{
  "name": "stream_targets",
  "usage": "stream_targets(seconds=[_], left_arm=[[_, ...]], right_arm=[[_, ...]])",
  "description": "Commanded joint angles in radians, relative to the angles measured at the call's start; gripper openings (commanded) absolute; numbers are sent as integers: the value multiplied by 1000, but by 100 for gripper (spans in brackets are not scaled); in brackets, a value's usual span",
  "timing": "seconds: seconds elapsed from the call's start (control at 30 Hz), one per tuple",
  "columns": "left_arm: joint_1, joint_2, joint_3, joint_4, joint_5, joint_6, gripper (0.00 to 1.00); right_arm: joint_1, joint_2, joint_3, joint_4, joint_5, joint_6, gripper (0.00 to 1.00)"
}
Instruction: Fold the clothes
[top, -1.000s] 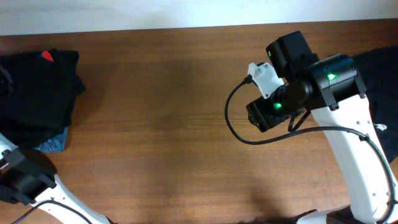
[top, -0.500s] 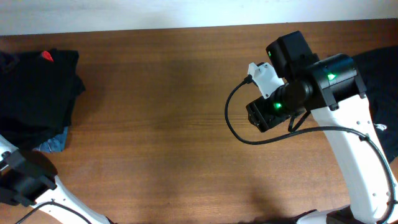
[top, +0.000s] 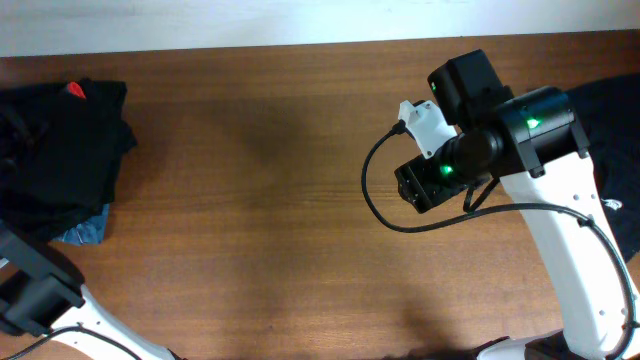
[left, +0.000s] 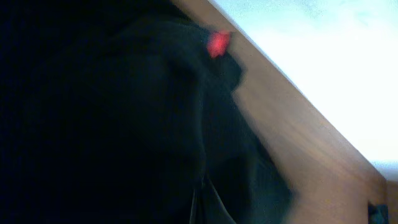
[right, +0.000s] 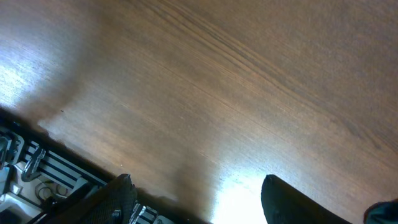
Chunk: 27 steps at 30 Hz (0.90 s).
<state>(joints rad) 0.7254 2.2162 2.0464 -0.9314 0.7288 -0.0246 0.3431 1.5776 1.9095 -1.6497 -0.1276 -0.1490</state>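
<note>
A heap of black clothes (top: 60, 150) with a small red tag (top: 76, 90) lies at the table's far left. The left wrist view shows that black cloth (left: 124, 124) and red tag (left: 217, 43), seen close up, with bare table and white wall at the right. My left gripper's fingers do not show against the dark fabric. Another black garment (top: 620, 120) lies at the right edge, partly under my right arm. My right gripper (right: 199, 199) is open and empty above bare wood right of the table's middle, also seen in the overhead view (top: 420, 190).
A blue cloth piece (top: 85, 232) pokes out under the left heap. The wooden table (top: 250, 180) stretches between the two arms. The table's back edge meets a white wall (top: 300, 20). The left arm's base (top: 35, 295) sits at the bottom left.
The left arm's lower link has shifted slightly down and left, and the heap's left edge has moved a little. The right arm has not moved.
</note>
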Motion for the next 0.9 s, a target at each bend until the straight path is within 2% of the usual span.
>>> stream_targets(seconds=[0.0,0.13,0.37,0.4,0.43,0.47,0.5,0.73,0.8,0.87], left_arm=[[45,13,-129,86,-20,-32,1],[82,13,-224,139,-124,-32,3],[89,13,-298,198,-139,-27,8],[89,14,-299,198,-146,-27,12],[89,14,-300,198,-166,-27,21],[89,14,-301,198,-181,-27,25],[89,14,-301,197,-201,-27,39],[89,6,-296,193,-202,-23,49],[87,-29,-291,188,-203,-23,54],[80,-98,-288,198,-203,-24,60]], right_arm=[[3,-4,14,0,9,8,70],[3,-4,14,1,9,8,70],[3,-4,14,3,8,9,70],[3,-4,14,3,8,9,71],[3,-4,14,3,8,9,71],[3,-4,14,3,8,9,71],[3,-4,14,4,8,8,71],[3,-4,14,19,8,8,72],[3,-5,14,40,8,8,72],[3,-5,14,75,9,8,76]])
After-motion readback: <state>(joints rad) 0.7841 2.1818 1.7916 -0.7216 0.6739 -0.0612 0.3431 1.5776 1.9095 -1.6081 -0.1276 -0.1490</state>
